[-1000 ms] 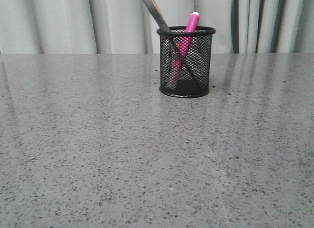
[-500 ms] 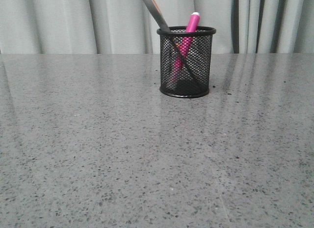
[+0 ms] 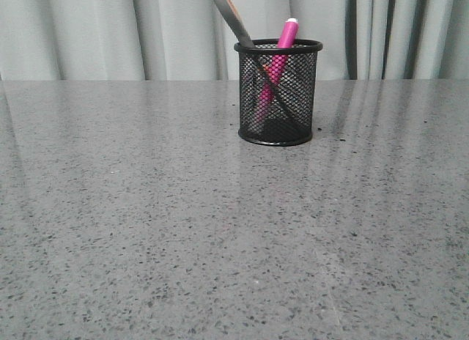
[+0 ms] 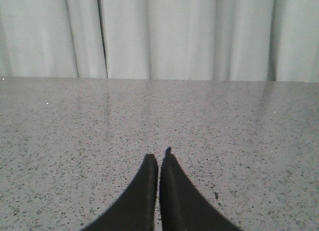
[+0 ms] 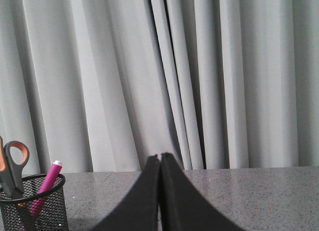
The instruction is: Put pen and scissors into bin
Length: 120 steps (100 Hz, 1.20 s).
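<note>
Already the pen [image 3: 277,61] and scissors [image 3: 233,17] lean inside the bin [image 3: 278,91] on the worktop [image 3: 146,223]. Both grippers, left gripper [image 4: 158,159] and right gripper [image 5: 160,157], are clenched empty (well clear). One risk: top-heavy scissors might tip it.

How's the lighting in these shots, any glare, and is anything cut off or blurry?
Front view: soft even light, pale streaky reflections on the table, the scissors cropped at the frame's top. Left wrist view: slightly soft, the left gripper a dark silhouette. Right wrist view: the right gripper likewise dark, the bin cut by the edge.
</note>
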### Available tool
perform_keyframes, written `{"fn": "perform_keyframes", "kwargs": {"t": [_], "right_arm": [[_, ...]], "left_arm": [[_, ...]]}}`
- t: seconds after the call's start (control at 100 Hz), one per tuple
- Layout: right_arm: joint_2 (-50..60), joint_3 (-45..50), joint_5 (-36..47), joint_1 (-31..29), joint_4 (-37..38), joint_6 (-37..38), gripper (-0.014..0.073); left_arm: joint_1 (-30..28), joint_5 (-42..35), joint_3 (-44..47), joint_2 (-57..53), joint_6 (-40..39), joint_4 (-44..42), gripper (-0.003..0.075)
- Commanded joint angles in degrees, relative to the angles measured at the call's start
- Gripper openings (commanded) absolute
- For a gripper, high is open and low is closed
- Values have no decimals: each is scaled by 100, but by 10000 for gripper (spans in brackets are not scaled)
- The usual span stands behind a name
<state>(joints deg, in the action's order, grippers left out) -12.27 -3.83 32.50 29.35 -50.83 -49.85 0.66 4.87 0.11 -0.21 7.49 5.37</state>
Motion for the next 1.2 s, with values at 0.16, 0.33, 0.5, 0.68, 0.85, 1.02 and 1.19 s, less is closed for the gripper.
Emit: {"fn": "perform_keyframes", "kwargs": {"t": [0.16,0.33,0.5,0.68,0.85,1.02,1.19], "right_arm": [[-45,-133,403,-48,186,-57,-76],[-55,37,645,-111,355,25,-76],[-55,79,438,-714,1555,854,-76],[-44,79,-592,-1577,2626,1841,-76],[150,79,-1678,-2081,3876,2922,-76],[500,322,-2174,-2376,4509,3315,-76],[1061,522,-2822,-2465,4509,3348,-76]], "left_arm": [[35,-442,253,-194,-61,65,-19],[35,-442,253,-194,-61,65,-19],[35,-442,253,-194,-61,65,-19],[35,-442,253,-194,-61,65,-19],[35,-442,253,-194,-61,65,-19],[35,-442,253,-194,-61,65,-19],[35,-442,253,-194,-61,65,-19]]}}
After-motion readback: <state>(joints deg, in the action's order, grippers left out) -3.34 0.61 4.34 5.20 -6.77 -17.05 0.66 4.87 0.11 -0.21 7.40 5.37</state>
